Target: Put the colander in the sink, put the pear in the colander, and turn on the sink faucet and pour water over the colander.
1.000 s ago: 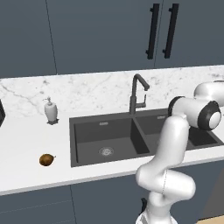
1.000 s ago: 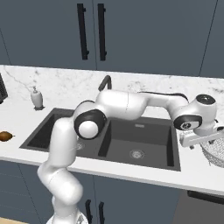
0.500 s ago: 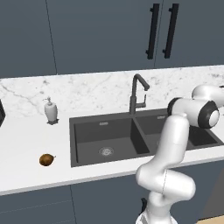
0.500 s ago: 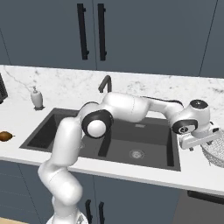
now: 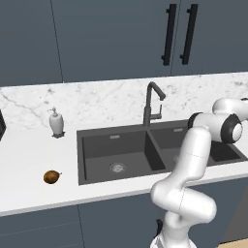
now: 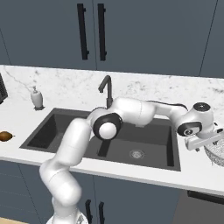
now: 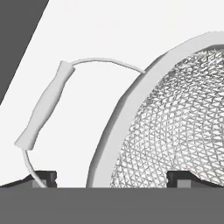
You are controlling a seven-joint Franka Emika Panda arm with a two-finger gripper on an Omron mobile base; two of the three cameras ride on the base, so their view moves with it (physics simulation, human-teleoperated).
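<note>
The colander (image 6: pixel 216 153), a silvery mesh bowl, stands on the counter right of the sink (image 6: pixel 154 136) at the picture's right edge. My gripper (image 6: pixel 208 146) hangs open just over its near rim. In the hand view the gripper (image 7: pixel 111 178) straddles the colander's rim (image 7: pixel 114 131): one fingertip (image 7: pixel 44 176) is outside by the wire side handle (image 7: pixel 43 105), the other (image 7: pixel 180 176) is over the mesh (image 7: pixel 175 118). The pear (image 5: pixel 52 177) (image 6: pixel 5 136) lies on the counter left of the sink (image 5: pixel 97 150). The dark faucet (image 5: pixel 151 104) (image 6: pixel 106 89) stands behind the divider, with no water running.
A white soap dispenser (image 5: pixel 56 122) (image 6: pixel 36 98) stands at the sink's back left corner. Dark cabinets with black handles hang above the marble backsplash. My arm stretches across the right basin. The counter's front edge lies just in front of the colander.
The hand has moved a little further right and lower, closer onto the colander's rim. The jaws stayed open. The pear has not moved; the colander has shifted slightly right.
</note>
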